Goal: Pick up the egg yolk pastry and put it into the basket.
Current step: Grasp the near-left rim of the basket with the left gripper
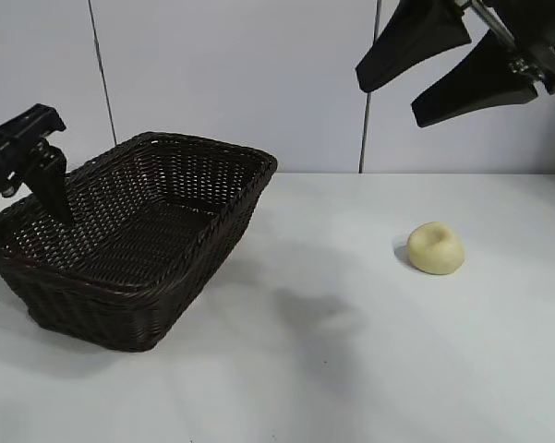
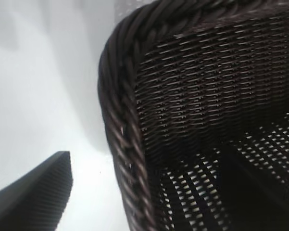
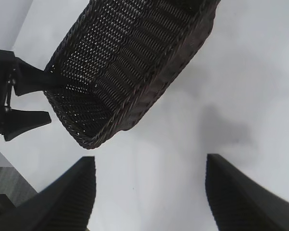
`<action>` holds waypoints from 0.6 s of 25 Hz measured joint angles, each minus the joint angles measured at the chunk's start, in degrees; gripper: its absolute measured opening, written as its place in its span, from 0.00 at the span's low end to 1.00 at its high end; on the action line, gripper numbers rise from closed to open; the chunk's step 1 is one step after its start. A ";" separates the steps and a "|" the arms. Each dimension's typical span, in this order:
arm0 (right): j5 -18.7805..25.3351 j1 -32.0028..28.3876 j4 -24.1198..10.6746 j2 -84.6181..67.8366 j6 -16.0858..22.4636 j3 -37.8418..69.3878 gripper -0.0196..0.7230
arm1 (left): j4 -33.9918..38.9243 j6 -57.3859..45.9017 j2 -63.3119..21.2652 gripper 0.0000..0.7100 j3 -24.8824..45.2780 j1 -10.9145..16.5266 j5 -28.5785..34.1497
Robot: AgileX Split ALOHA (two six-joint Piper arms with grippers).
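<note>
The egg yolk pastry (image 1: 436, 247), a small pale yellow bun with a dent on top, lies on the white table at the right. The basket (image 1: 212, 217), dark brown wicker, stands at the left and holds nothing. My right gripper (image 1: 388, 101) is open, high above the table, up and a little left of the pastry; its wrist view (image 3: 149, 161) shows bare table between the fingers and the basket (image 3: 149, 72) farther off. My left gripper (image 1: 32, 235) is open astride the basket's left rim (image 2: 120, 144), one finger inside and one outside. The pastry is out of both wrist views.
The white table (image 1: 351, 369) runs from the basket to the pastry with only shadows on it. A pale panelled wall (image 1: 259, 74) stands behind. The left gripper (image 3: 62, 98) shows at the basket's end in the right wrist view.
</note>
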 joint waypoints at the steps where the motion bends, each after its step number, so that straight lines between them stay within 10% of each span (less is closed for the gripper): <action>1: 0.00 0.00 0.00 0.00 0.00 0.00 0.67 | 0.00 0.00 0.52 0.84 0.00 0.00 -0.45; 5: 0.00 0.00 0.00 0.00 0.00 0.00 0.67 | 0.06 0.00 1.39 0.76 0.00 0.00 -0.85; 15: 0.00 0.00 0.00 0.00 0.00 0.00 0.67 | -0.34 -1.10 1.39 0.16 0.00 0.00 -1.20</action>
